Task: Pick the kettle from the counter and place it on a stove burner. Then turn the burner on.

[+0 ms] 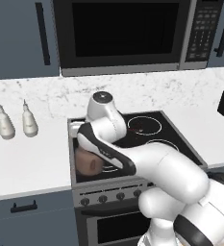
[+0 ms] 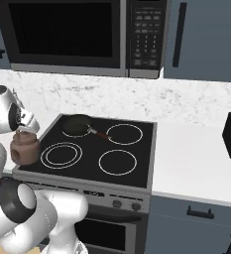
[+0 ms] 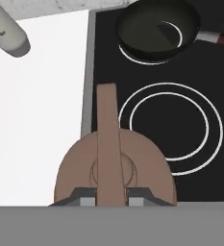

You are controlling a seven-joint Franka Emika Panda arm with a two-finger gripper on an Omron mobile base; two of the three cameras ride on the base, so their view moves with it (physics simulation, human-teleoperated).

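The arm bends low and leftward, its gripper (image 3: 111, 196) clamped on the kettle (image 3: 114, 166) by its handle at the cooktop's (image 2: 92, 166) left edge, seemingly just beside the double-ringed stove burner (image 3: 171, 129).

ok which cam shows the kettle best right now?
Hand view: the kettle sits close from above, handle and lid clear. Right base view shows it small at the cooktop's left edge. Left base view has it mostly behind the arm.
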